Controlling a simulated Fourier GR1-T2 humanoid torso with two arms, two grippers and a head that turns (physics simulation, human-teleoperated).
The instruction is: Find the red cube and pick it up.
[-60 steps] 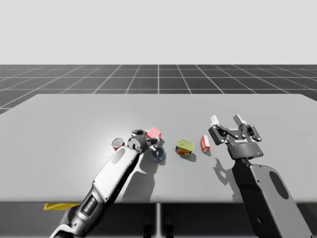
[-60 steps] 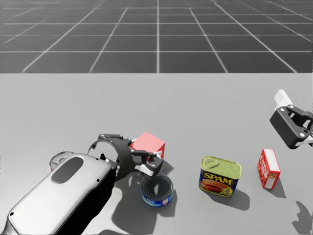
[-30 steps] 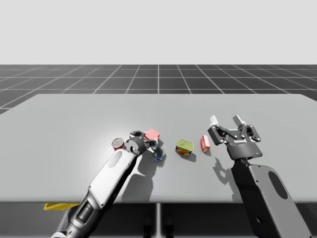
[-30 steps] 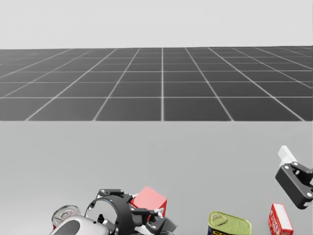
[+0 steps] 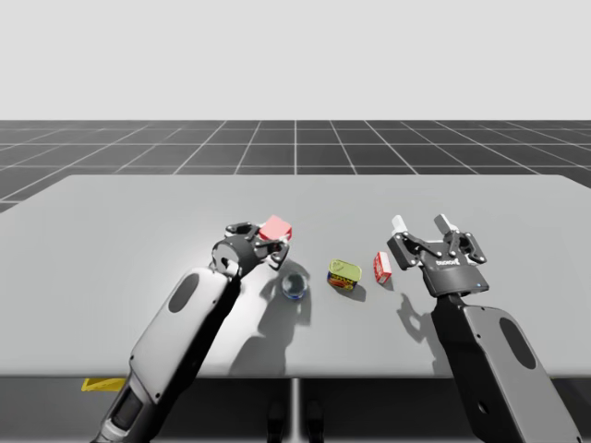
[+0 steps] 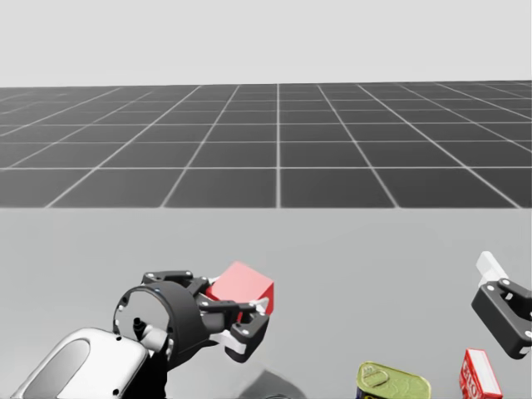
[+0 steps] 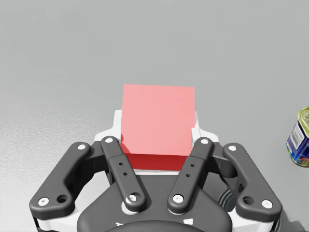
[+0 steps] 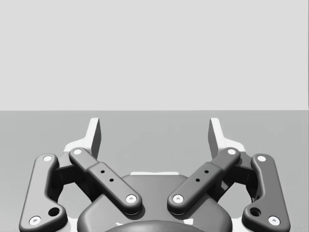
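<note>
Red cube (image 7: 158,123) pinched by left fingers (image 7: 116,124); high view shows it airborne, right fingers (image 8: 94,135) spread.

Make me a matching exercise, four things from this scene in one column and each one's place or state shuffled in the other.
1. red cube
2. right hand
3. red box
4. round blue can

A. open, holding nothing
B. on the table, between the left arm and the yellow-lidded can
C. gripped by the left hand
D. on the table, between the yellow-lidded can and the right hand

Pairs: 1-C, 2-A, 3-D, 4-B.
</note>
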